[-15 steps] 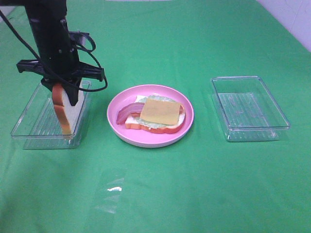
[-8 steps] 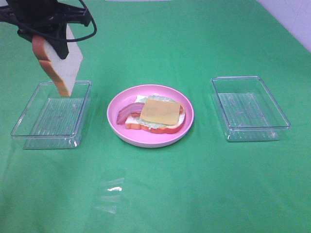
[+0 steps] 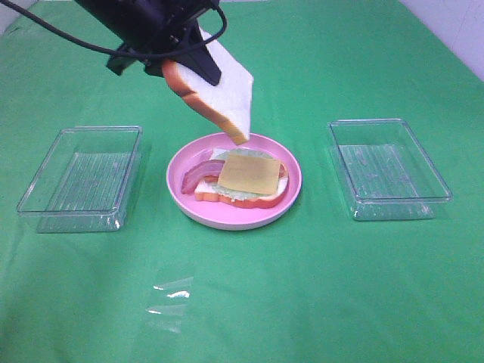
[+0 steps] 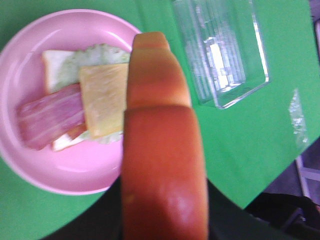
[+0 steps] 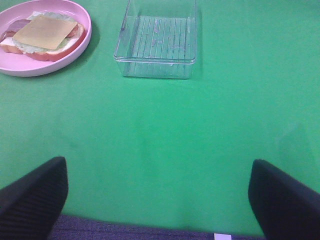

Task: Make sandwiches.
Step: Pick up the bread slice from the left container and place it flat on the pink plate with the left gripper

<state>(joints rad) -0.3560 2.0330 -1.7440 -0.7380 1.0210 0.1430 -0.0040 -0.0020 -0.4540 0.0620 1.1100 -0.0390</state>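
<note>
Once above the tray [image 3: 79, 178], the held bread slice [image 3: 215, 91] now overhangs the plate [image 3: 291, 193].

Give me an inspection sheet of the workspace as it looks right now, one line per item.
Surface: green cloth, a shiny scrap of clear film on it.
Job's things: bread slice held tilted above the pink plate; cheese tops the stack on the plate.
Clutter: two clear trays, left and right.
Grippers: left gripper shut on the slice; right gripper open, holding nothing.
Cables: black cable on the left arm.
Surroundings: a bit of purple floor past the cloth's edge.
</note>
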